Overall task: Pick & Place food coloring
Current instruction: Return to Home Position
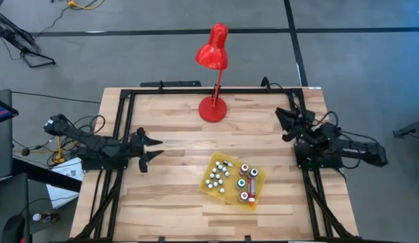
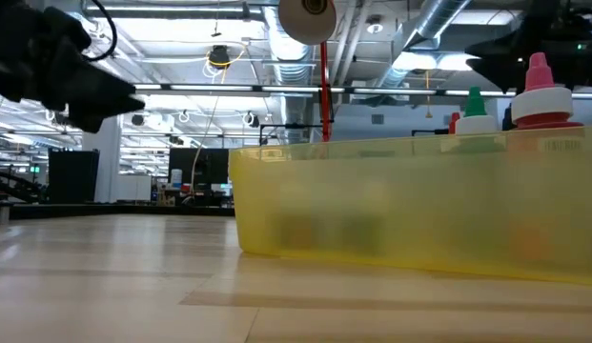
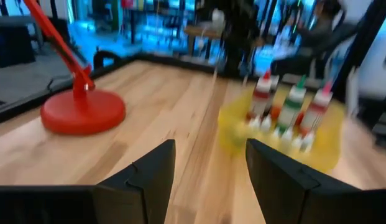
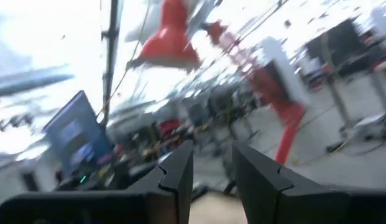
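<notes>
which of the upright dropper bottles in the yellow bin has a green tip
The middle food coloring bottle of the three upright in a row in the yellow bin; its tip is green, the two flanking ones red.

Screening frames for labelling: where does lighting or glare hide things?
High view: even light; left gripper, right gripper and the translucent yellow plastic bin show plainly. Low view: ceiling lights turn the arms into silhouettes; the bin's wall veils the dropper bottles of food coloring below their caps. Right wrist view: white glare beside the red desk lamp.
</notes>
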You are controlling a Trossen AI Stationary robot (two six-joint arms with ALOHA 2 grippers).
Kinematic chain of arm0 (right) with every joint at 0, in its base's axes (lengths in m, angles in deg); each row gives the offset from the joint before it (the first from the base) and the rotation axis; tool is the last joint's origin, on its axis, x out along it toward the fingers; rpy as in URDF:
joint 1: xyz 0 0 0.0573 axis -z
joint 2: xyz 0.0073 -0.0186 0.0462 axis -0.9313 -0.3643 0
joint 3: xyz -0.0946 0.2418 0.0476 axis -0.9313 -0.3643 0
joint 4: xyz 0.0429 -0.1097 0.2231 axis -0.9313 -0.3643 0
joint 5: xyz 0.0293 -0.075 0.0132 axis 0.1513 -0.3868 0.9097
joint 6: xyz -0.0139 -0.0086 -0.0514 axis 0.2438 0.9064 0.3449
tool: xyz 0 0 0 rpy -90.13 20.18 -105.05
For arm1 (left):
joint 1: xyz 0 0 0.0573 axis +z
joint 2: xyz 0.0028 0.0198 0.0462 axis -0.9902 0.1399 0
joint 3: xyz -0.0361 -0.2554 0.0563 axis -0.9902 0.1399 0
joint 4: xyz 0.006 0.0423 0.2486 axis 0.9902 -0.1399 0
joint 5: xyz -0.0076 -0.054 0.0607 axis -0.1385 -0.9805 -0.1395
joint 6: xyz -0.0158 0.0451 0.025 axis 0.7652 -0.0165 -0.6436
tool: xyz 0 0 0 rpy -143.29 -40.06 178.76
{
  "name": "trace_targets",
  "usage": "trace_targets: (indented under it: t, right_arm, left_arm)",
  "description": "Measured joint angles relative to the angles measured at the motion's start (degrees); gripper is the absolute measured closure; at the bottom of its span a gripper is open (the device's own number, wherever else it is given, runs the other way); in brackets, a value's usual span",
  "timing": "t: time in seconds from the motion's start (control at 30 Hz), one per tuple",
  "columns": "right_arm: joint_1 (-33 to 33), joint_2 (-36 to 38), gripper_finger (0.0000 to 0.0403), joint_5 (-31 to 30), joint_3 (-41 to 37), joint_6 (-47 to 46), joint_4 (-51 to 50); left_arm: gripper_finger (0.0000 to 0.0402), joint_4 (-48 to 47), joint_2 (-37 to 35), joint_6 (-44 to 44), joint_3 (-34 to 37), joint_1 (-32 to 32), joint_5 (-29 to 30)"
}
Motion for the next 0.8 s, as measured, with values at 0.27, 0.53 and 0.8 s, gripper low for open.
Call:
trace_targets:
  t: [0.27,0.53,0.8]
  right_arm:
    - [11.4,1.7,0.0301,-0.6,0.0,0.0,1.0]
    - [21.9,1.7,0.0301,-0.7,0.0,0.0,1.1]
    - [33.2,1.7,0.0301,-0.6,0.0,0.0,1.1]
  left_arm:
    - [0.0213,0.0,-9.9,0.0,-0.1,6.4,-0.4]
    - [0.0213,-0.3,-11.5,0.0,-0.1,16.7,-0.7]
    - [0.0213,-0.4,-11.5,0.0,-0.1,27.1,-0.7]
